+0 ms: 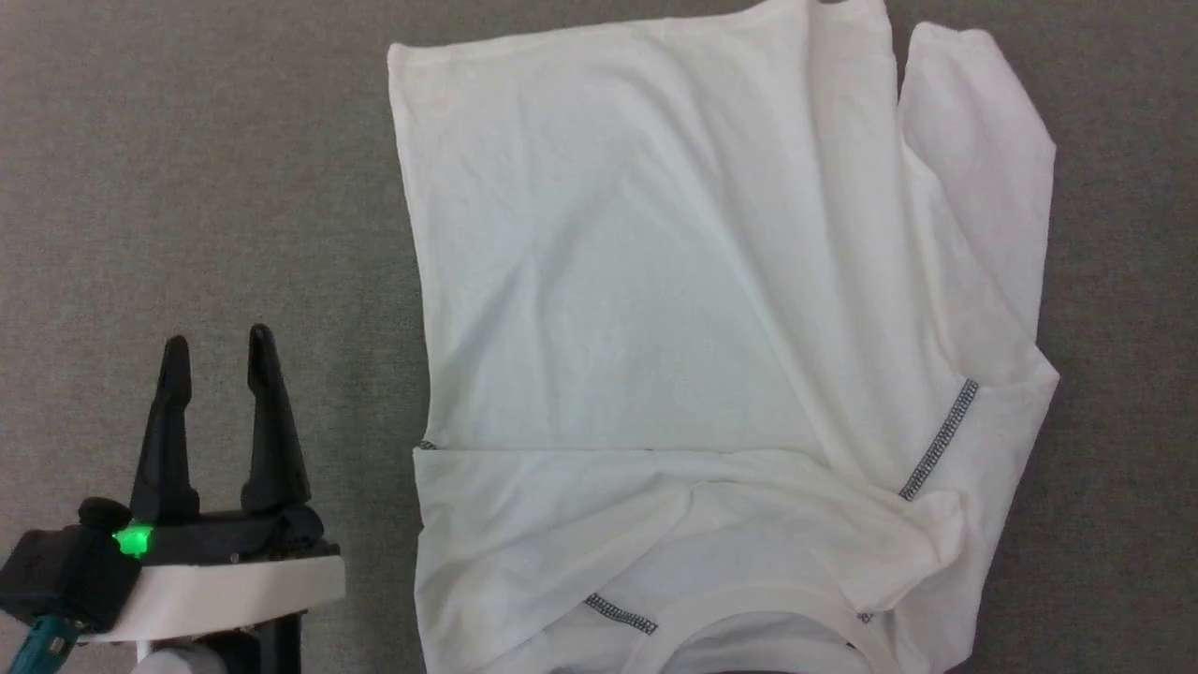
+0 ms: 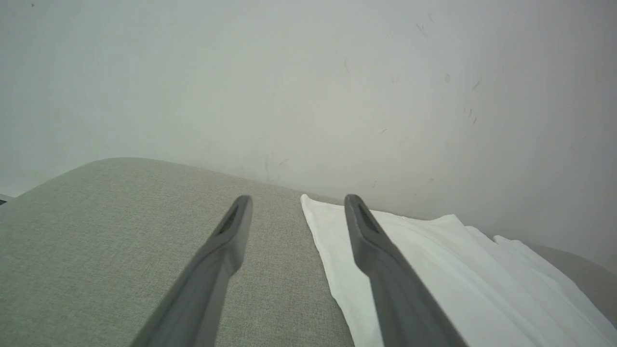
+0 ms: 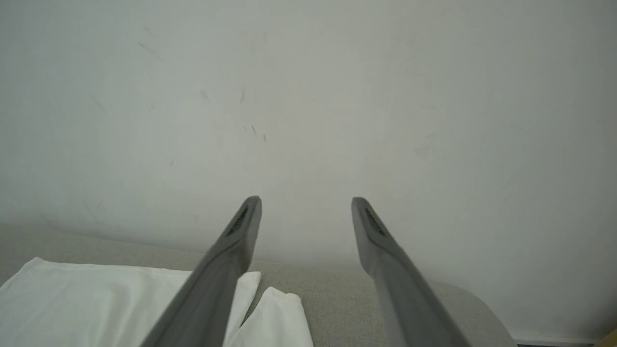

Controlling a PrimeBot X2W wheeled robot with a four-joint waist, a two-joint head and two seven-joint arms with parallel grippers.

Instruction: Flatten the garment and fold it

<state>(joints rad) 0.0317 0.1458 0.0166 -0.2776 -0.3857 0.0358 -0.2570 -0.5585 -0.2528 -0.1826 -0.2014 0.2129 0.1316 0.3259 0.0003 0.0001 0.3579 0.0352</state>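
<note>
Since both arms are clear of the cloth, start with layout: the garment lies spread on the grey fabric surface, collar at the edge nearest the robot, hem at the far side, so its long axis runs straight away from the robot. One sleeve is laid up along the garment's right side. A flap is folded across the chest just above the collar, with grey stitching showing at the shoulder. The body is mostly flat, with light creases. The left gripper sits left of the garment's left edge, near it but apart, fingers pointing away from the robot, parallel to that edge. Its jaws are spread wide with nothing between them. In the left wrist view the garment sits to the right of the fingers, edge running past the right finger, pale wall behind. The right gripper also has its jaws wide apart and empty; in its wrist view the garment lies low and to the left of the fingers. So each arm flanks one long side and the cloth is inboard of both. My guess: the next grasp is sideways inward to a side edge, left arm on the left edge.
</note>
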